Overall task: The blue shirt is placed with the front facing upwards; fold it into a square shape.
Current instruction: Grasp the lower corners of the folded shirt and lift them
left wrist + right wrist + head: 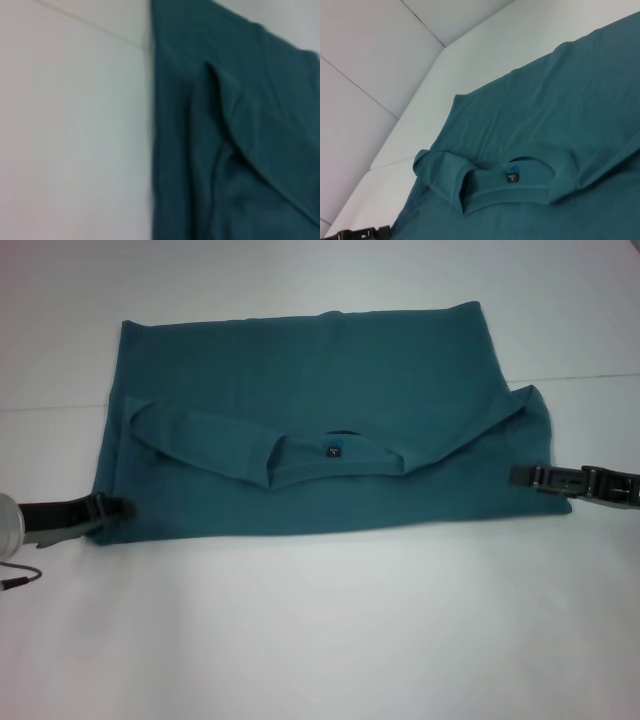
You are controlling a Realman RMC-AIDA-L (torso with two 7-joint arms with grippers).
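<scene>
You have the blue shirt (300,440) lying folded across the white surface (320,640), its collar (335,455) and dark label (333,450) lying between the two grippers. Your left gripper (118,507) sits at the shirt's near left corner, your right gripper (520,476) at its right edge; the right one is not pinching cloth, and whether the left one is, you cannot tell. A thin cable (20,578) lies just beside the left arm.
</scene>
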